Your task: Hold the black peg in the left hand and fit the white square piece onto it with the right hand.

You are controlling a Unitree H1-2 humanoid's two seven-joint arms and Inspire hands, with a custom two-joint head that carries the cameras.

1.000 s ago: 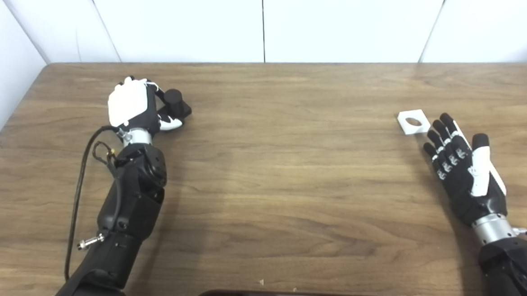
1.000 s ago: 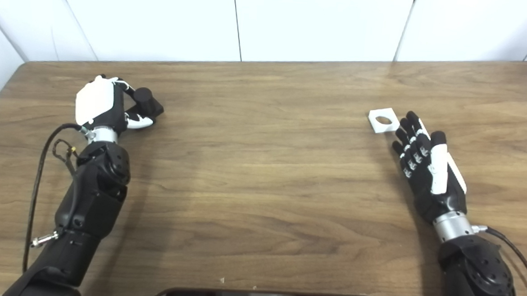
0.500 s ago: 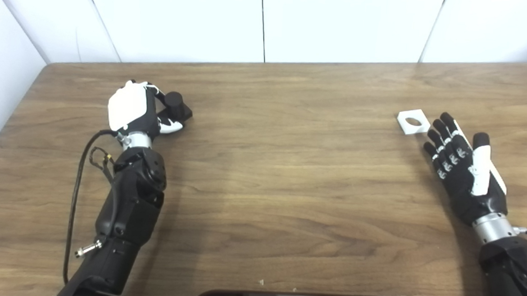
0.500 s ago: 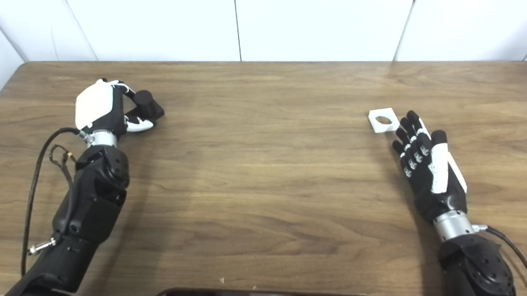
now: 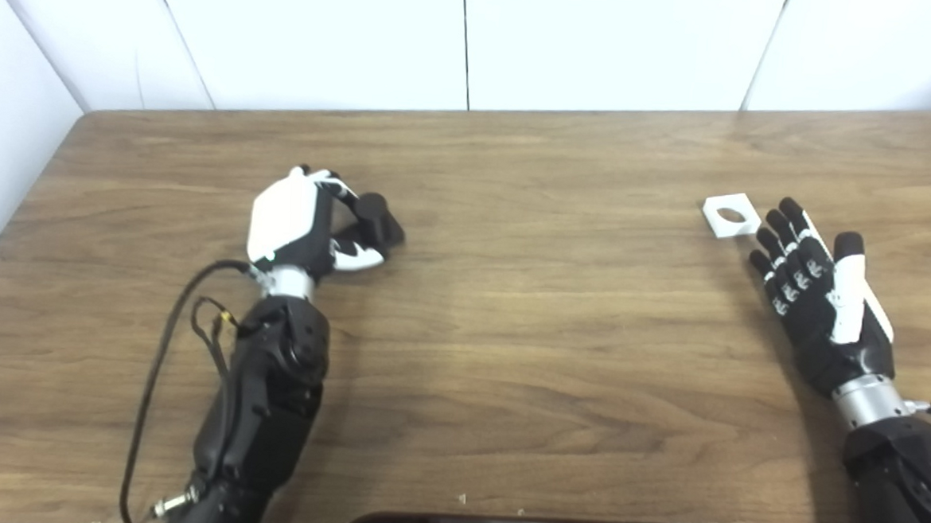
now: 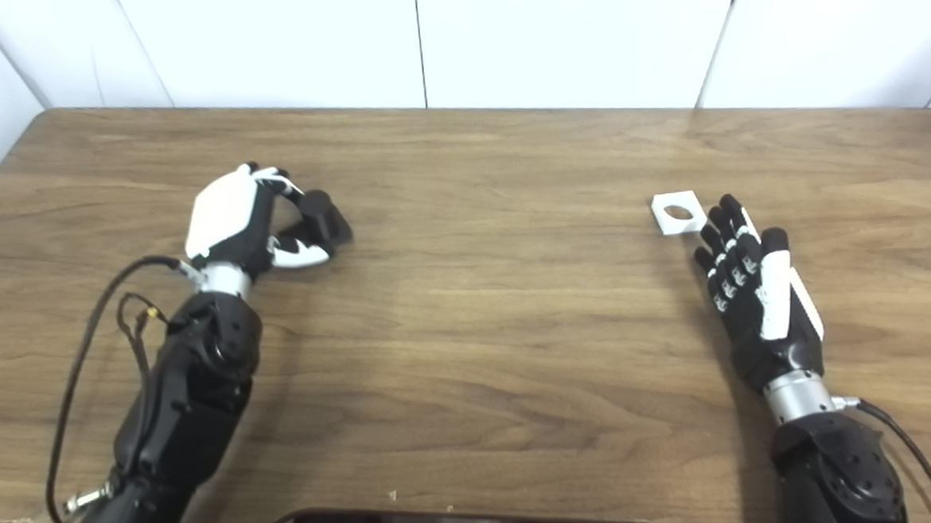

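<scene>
Left hand [image 5: 300, 221] was closed around the black peg [image 5: 378, 219], a short matte cylinder on a square base, held left of centre on the table [image 5: 526, 312]; it looked rigid and light. Far right lay the white square piece [image 5: 729, 215], thin, flat, with a round hole, probably stiff and best pinched by its edges, while the right hand [image 5: 818, 300] rested just beside it, fingers spread and holding nothing.

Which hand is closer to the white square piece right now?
Right. The right hand lies open with its fingertips just beside the white square piece, not holding it. The left hand is far across the table, shut on the black peg.
</scene>
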